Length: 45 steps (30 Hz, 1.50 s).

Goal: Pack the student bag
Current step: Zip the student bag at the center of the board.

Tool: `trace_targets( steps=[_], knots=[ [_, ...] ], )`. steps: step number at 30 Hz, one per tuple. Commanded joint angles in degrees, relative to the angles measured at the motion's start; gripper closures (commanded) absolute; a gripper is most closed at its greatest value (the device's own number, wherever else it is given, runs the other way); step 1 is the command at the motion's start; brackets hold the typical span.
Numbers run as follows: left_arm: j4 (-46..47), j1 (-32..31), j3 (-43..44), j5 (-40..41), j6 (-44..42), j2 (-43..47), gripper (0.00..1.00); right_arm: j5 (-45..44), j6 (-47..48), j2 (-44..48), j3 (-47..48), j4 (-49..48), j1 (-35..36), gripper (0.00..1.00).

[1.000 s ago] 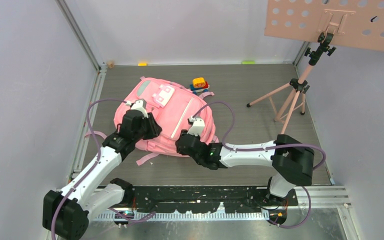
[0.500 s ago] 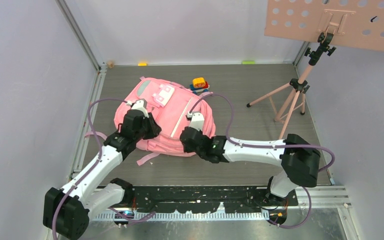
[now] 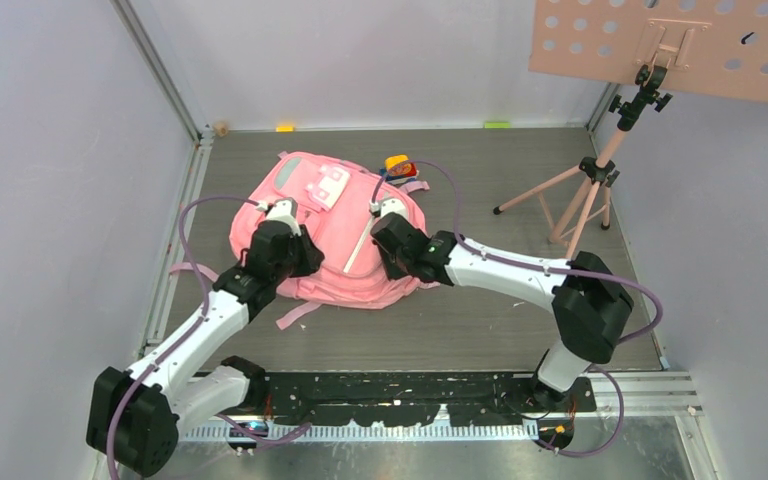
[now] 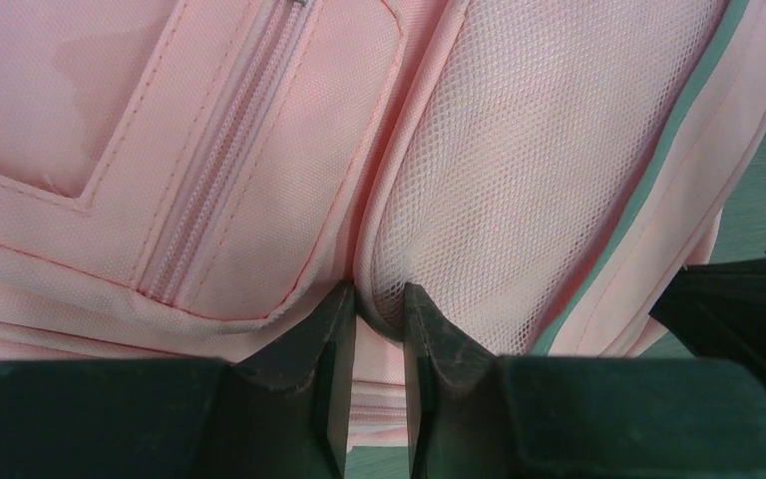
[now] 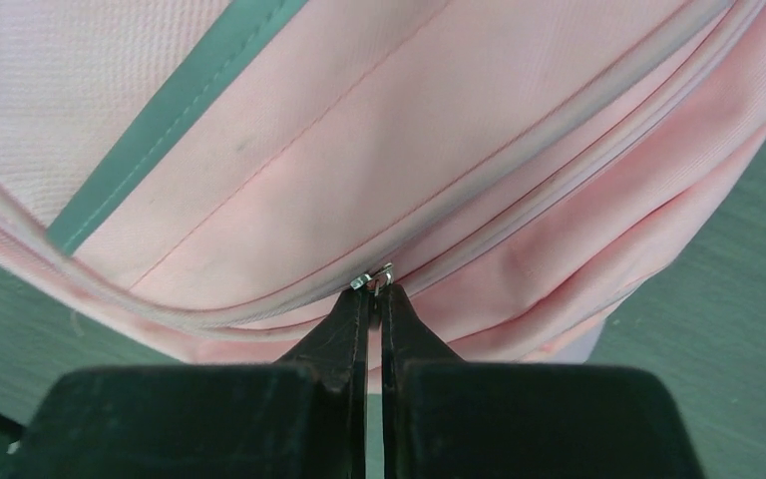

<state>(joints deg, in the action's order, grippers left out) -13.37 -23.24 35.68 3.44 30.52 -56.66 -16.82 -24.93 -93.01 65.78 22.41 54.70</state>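
The pink student bag [image 3: 335,225] lies flat on the grey floor, front pockets up. My left gripper [image 3: 278,222] is at its left side, shut on a fold of the pink mesh on the bag's front, pinched between my fingertips [image 4: 379,304]. My right gripper [image 3: 388,215] is at the bag's right side, shut on the metal zipper pull [image 5: 373,280] of the main zipper [image 5: 559,185]. A grey-green stripe [image 5: 180,80] runs across the bag above the zipper.
A small yellow, red and blue toy [image 3: 398,166] sits just behind the bag's top right. A pink tripod stand [image 3: 585,190] with a perforated board [image 3: 670,45] stands at the right. Metal rails edge the floor on the left [image 3: 175,230].
My right gripper has moved away from me along the bag's right edge with the zipper pull, the forearm swinging round. The left gripper has stayed on the bag's left side.
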Motion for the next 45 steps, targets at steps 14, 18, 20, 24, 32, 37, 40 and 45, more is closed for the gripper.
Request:
trace_targets(
  steps=[14,18,20,24,32,37,40,45],
  knots=[
    [1.9,-0.45,2.44,10.48,-13.9,1.16,0.81,10.5,16.87,-4.88,5.06,-1.02,-15.04,1.0],
    [-0.03,-5.71,5.87,14.7,-16.58,4.25,0.45,15.66,16.77,-3.46,4.32,-1.94,-16.63,1.0],
    [-0.82,-9.92,8.07,17.82,-19.48,4.67,0.32,18.54,16.64,-2.18,3.3,-2.73,-17.17,1.0],
    [0.7,-19.15,10.64,20.09,-24.55,1.95,0.25,22.08,16.39,0.44,1.01,-4.33,-17.94,1.0],
    [18.55,-28.49,8.18,13.74,-34.41,-8.36,0.25,27.55,13.28,4.14,-3.18,-7.44,-19.95,1.0],
    [28.33,-35.43,7.38,19.99,-47.51,-17.85,0.24,29.37,11.81,4.95,-4.52,-8.92,-21.18,1.0],
    [29.23,-35.99,9.02,23.16,-49.26,-22.35,0.24,30.11,11.4,5.42,-4.96,-8.98,-21.57,1.0],
    [32.34,-36.19,8.73,25.99,-49.25,-26.05,0.37,31.18,10.73,6.08,-5.71,-9.58,-21.74,0.99]
  ],
)
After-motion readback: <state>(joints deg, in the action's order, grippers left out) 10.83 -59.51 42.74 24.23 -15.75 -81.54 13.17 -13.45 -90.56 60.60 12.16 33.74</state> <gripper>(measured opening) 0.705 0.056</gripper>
